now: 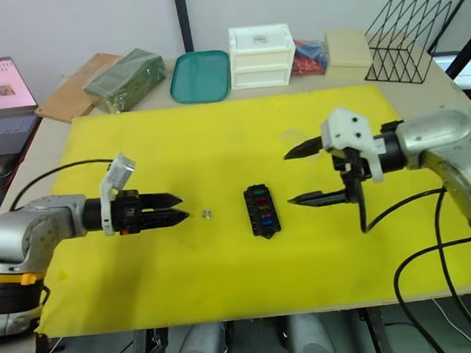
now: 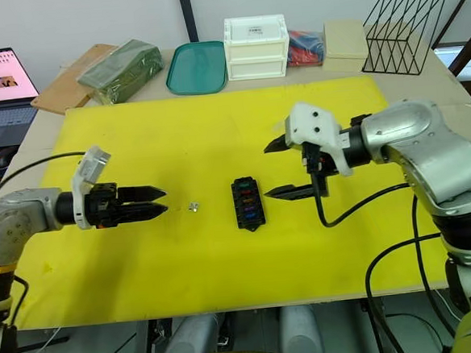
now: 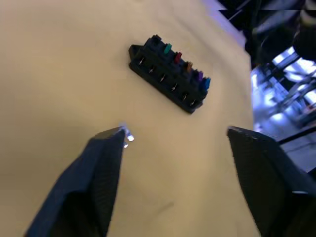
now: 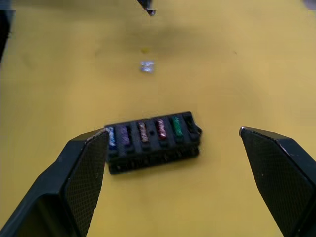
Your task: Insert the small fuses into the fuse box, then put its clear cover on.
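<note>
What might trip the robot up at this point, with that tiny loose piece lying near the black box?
1. The last small fuse is clear and lies flat on the yellow mat; the open left gripper may well nudge it away rather than pinch it.
2. The fuse box lies loose on the mat, so pushing a fuse into its one empty end slot could slide or tip it.
3. The clear cover barely stands out against the mat, so the open right gripper may misjudge it.

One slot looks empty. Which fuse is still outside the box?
The clear fuse, lying alone on the yellow mat between the left tool and the fuse box.
</note>
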Controlling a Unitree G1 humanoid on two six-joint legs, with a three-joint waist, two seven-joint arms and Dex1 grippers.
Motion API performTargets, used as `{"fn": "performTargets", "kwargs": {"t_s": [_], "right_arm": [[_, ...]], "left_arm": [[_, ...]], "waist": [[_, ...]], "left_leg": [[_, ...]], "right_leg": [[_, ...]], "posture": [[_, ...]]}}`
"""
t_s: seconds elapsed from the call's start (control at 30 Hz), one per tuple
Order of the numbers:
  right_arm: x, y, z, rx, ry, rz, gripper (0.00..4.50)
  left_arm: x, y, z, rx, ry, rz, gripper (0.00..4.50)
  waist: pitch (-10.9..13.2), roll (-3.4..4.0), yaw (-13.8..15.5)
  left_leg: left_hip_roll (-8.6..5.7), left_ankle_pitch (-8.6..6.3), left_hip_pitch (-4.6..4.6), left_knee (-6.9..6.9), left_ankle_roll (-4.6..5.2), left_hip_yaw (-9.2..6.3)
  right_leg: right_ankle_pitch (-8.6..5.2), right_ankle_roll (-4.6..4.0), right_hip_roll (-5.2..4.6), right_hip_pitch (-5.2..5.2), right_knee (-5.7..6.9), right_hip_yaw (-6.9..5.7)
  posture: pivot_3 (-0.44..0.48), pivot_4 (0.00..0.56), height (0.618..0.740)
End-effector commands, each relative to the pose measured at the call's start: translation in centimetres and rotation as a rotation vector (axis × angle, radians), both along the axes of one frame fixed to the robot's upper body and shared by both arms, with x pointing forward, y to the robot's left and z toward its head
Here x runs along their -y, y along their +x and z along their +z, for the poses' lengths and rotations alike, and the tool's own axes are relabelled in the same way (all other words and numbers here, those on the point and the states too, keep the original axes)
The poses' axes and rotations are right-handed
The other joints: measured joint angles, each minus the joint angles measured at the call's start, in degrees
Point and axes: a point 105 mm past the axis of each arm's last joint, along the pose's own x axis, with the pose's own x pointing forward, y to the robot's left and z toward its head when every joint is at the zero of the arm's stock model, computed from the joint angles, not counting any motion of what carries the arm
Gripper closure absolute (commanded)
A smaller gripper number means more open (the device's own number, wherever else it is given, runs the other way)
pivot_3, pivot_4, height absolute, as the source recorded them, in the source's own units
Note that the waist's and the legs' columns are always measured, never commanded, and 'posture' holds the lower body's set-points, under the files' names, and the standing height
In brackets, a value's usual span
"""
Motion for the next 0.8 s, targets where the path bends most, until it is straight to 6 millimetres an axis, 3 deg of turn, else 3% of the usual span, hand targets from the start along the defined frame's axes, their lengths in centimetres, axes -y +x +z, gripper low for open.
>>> {"fn": "performTargets", "kwargs": {"t_s": [0.03, 0.07, 0.3, 0.8], "right_arm": [[-1.0, -0.1, 1.0, 0.059, 0.004, 0.041, 0.00], [-1.2, 0.0, 1.0, 0.060, 0.007, 0.044, 0.00], [-1.8, 0.1, 1.3, 0.066, 0.015, 0.062, 0.00], [-1.6, 0.0, 1.0, 0.084, 0.001, 0.050, 0.00]], "left_arm": [[0.1, 0.0, -0.1, -0.108, -0.014, 0.005, 2.00], [0.2, 0.3, -0.2, -0.163, -0.030, 0.021, 2.29], [0.7, 2.0, -1.4, -0.411, -0.079, 0.097, 2.29], [1.3, 2.4, -4.0, -0.444, -0.002, 0.099, 2.29]], "waist": [[0.0, 0.00, 0.0], [0.0, 0.00, -0.1], [0.0, -0.03, -0.3], [0.0, -0.02, -0.5]], "left_leg": [[0.00, 0.00, 0.00, 0.00, 0.00, 0.00], [0.00, 0.00, 0.01, 0.00, -0.01, 0.00], [-0.03, 0.04, 0.02, 0.00, -0.06, -0.06], [-0.05, 0.05, 0.00, 0.00, -0.09, -0.06]], "right_leg": [[0.00, 0.00, 0.00, 0.00, 0.01, 0.00], [0.00, 0.00, 0.00, -0.01, 0.03, 0.00], [0.00, 0.00, 0.01, -0.04, 0.07, 0.00], [0.00, 0.00, -0.02, -0.08, 0.09, 0.01]], "posture": [[0.000, 0.150, 0.740], [0.000, 0.150, 0.740], [0.000, 0.150, 0.740], [0.000, 0.150, 0.740]]}}
